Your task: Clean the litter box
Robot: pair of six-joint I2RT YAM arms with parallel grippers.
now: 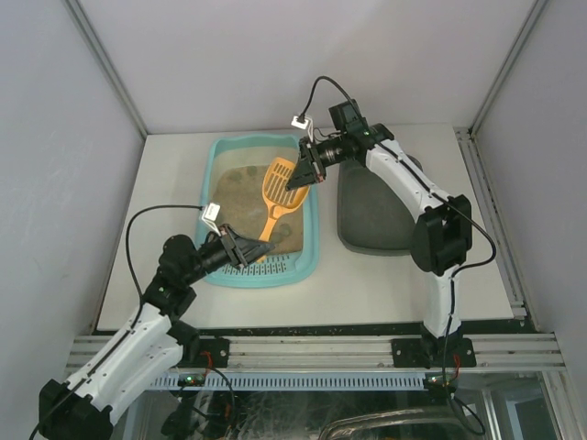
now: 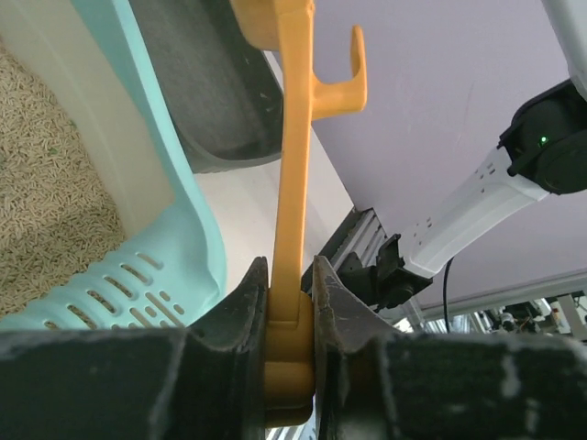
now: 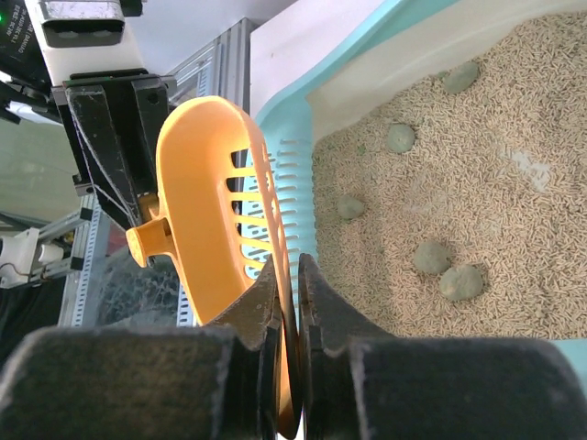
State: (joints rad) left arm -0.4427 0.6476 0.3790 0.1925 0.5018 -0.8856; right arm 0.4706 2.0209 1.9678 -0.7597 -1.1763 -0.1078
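The light turquoise litter box (image 1: 312, 240) holds tan litter with several grey-green clumps (image 3: 449, 282) and has a slotted grate (image 1: 275, 267) at its near end. An orange slotted scoop (image 1: 279, 188) hangs above the litter. My left gripper (image 1: 260, 251) is shut on the scoop's handle end (image 2: 292, 302). My right gripper (image 1: 300, 176) is shut on the rim of the scoop's head (image 3: 215, 220). In the left wrist view the handle (image 2: 295, 137) rises past the box's corner (image 2: 156, 211). The box also shows in the right wrist view (image 3: 292, 170).
A smaller dark grey tray (image 1: 371, 215) lies right of the litter box, partly under my right arm; it also shows in the left wrist view (image 2: 215, 101). Grey walls close in the white table (image 1: 367, 275) on three sides. An aluminium rail (image 1: 303, 348) runs along the near edge.
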